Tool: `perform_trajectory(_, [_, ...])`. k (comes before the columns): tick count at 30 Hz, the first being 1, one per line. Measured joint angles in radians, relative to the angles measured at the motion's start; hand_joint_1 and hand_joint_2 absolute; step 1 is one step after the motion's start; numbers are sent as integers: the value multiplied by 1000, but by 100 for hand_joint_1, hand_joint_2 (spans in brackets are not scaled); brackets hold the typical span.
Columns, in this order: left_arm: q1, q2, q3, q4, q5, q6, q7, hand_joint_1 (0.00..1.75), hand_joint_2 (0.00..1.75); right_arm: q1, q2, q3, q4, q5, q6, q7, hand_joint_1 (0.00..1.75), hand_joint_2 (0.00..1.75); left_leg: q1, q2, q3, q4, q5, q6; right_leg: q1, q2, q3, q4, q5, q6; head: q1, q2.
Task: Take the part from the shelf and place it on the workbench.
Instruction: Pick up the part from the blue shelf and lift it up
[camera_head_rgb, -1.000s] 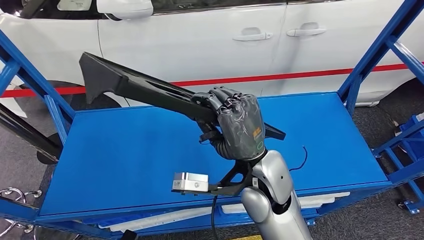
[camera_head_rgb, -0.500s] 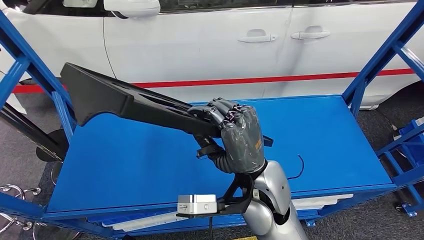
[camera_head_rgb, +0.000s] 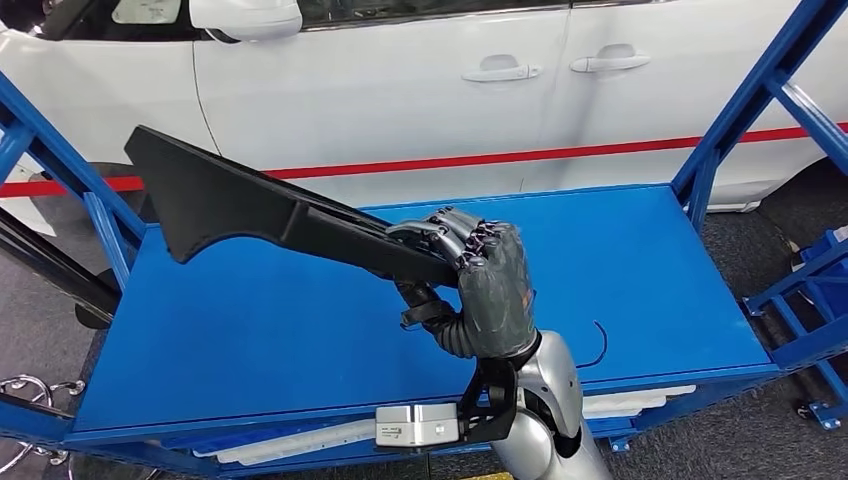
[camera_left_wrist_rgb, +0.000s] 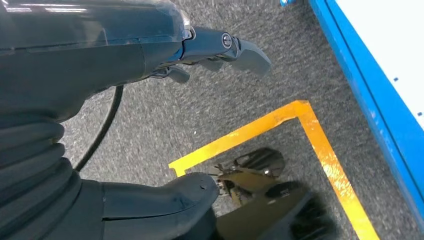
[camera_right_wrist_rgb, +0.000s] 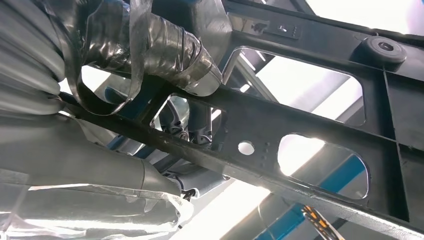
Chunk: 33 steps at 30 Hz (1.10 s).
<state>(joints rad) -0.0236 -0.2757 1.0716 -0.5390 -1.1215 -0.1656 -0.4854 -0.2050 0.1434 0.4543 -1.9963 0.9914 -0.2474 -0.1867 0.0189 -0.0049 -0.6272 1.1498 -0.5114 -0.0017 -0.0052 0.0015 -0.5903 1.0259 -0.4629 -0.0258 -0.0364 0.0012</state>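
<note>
The right hand, dark and wrapped in glossy clear film, has its fingers curled tight round the narrow end of the long black moulded plastic part. It carries that part in the air above the blue painted metal shelf deck, clear of the surface. The part slants upward from the hand toward the deck's far left corner, its broad flared end highest. Judgement: gripping at the slim end gives the fingers a section they can close around, and the tilt keeps the wide end off the deck while it is lifted away.

From the right wrist view the part is a matt, ribbed frame with rounded cut-out windows, a small round hole and a raised boss. It looks rigid and light.

The left hand hangs beside the shelf over grey carpet with a yellow floor line. Its fingers lie apart and hold nothing.

The deck is smooth and flat within blue steel uprights. A thin black wire lies near its front right edge. A white car stands behind a red barrier belt.
</note>
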Motion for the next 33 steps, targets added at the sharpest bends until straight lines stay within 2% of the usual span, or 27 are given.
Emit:
perform_trajectory(2, [-1,0,5,-3,0,0,0,0,175,-1,0,0,-3,0,0,-2,175,175,-4,-1,50,-106,34,9,3,1,-1,3,-1,6,0,0])
perform_trajectory(3, [-1,0,7,-5,0,0,1,0,175,-1,0,0,-4,0,0,-2,175,175,-7,-1,59,-126,36,12,4,1,-3,4,0,11,0,0])
perform_trajectory(5, [0,0,8,-6,0,0,1,0,175,-1,0,0,-5,0,0,-3,175,175,-9,-3,59,-131,39,20,4,1,-4,2,2,21,0,0])
perform_trajectory(7, [1,-1,9,-7,0,0,1,0,175,-2,0,0,-7,0,0,-3,175,175,-4,-2,62,-140,46,32,3,1,-9,18,-13,31,0,0])
perform_trajectory(9, [-1,-3,9,-7,0,0,1,0,175,-2,0,0,-8,0,0,-4,175,175,-1,0,64,-145,51,41,0,1,-47,106,-68,39,0,0])
perform_trajectory(11, [-1,-3,11,-8,-1,0,2,0,175,-1,0,0,-9,-4,1,-4,175,175,-2,2,62,-143,52,44,-2,0,-107,234,-126,44,0,0])
perform_trajectory(12, [-1,-3,12,-8,-4,1,4,0,175,0,-1,0,-9,-12,5,-7,175,175,-2,3,61,-142,52,44,-3,0,-125,271,-134,46,0,0])
perform_trajectory(13, [-1,-3,13,-8,-7,3,6,0,175,0,-1,0,-9,-28,13,-11,175,175,-2,3,61,-139,53,44,-4,0,-125,274,-124,46,1,0])
perform_trajectory(14, [-3,-3,15,-8,-11,5,9,0,175,-1,-2,0,-9,-49,24,-18,175,175,-2,2,60,-136,52,43,-5,0,-106,236,-96,44,1,0])
perform_trajectory(15, [-5,-3,16,-8,-15,7,12,0,175,-3,-2,0,-9,-76,38,-24,175,175,-2,1,60,-133,52,42,-6,0,-73,172,-59,42,1,0])
perform_trajectory(17, [-16,-3,17,-7,-20,11,15,0,175,-11,-2,0,-9,-133,63,-32,175,175,-4,-2,54,-126,50,37,-4,1,-15,54,-13,35,0,0])
perform_trajectory(18, [-23,-2,18,-7,-21,14,15,0,175,-15,-1,0,-9,-159,74,-34,175,175,-6,-3,50,-123,51,33,-2,1,-5,25,-5,32,0,0])
perform_trajectory(20, [-36,0,20,-5,-22,19,17,0,175,-21,0,0,-9,-192,89,-36,175,175,-8,-3,42,-122,56,22,2,3,-10,16,0,25,0,0])
perform_trajectory(22, [-44,3,21,0,-23,23,19,0,175,-24,2,0,-8,-201,97,-36,175,175,-6,-3,36,-115,48,11,-2,1,-15,10,11,11,0,0])
perform_trajectory(23, [-46,5,22,3,-25,25,21,0,175,-25,4,0,-8,-202,100,-35,175,175,-5,-2,28,-94,25,7,-3,-1,-19,5,17,3,0,0])
perform_trajectory(25, [-52,9,22,13,-28,31,25,0,175,-28,5,3,-6,-201,104,-31,175,175,-4,-1,-4,0,-51,0,-4,-4,-31,2,30,-7,0,0])
perform_trajectory(26, [-54,11,22,18,-29,35,27,0,175,-28,6,5,-4,-201,104,-29,175,175,-4,-1,-23,64,-91,-3,-2,-5,-40,3,37,-9,0,0])
perform_trajectory(27, [-56,13,22,24,-30,38,28,0,175,-28,6,7,-2,-199,105,-26,175,175,-3,-1,-36,116,-119,-4,0,-6,-50,4,44,-9,0,0])
perform_trajectory(28, [-58,16,22,29,-32,41,28,0,175,-28,6,9,1,-197,104,-24,175,175,-3,-1,-34,140,-130,-4,1,-6,-61,5,51,-9,0,0])
perform_trajectory(29, [-61,19,22,34,-34,44,29,0,175,-27,6,11,2,-195,104,-23,175,175,-4,-1,-13,124,-121,-2,3,-6,-71,6,59,-8,0,0])
perform_trajectory(30, [-63,22,21,38,-35,46,29,0,175,-27,6,12,3,-193,103,-22,175,175,-4,-1,27,69,-99,1,3,-6,-81,8,66,-6,0,0])
perform_trajectory(32, [-71,27,17,44,-36,50,30,0,175,-28,6,15,4,-191,103,-21,175,175,-8,-1,121,-78,-57,10,4,-6,-93,11,81,0,0,0])
perform_trajectory(33, [-75,29,15,46,-35,53,30,0,175,-28,6,17,4,-191,103,-20,175,175,-11,-2,148,-126,-46,15,4,-6,-96,11,88,6,0,0])
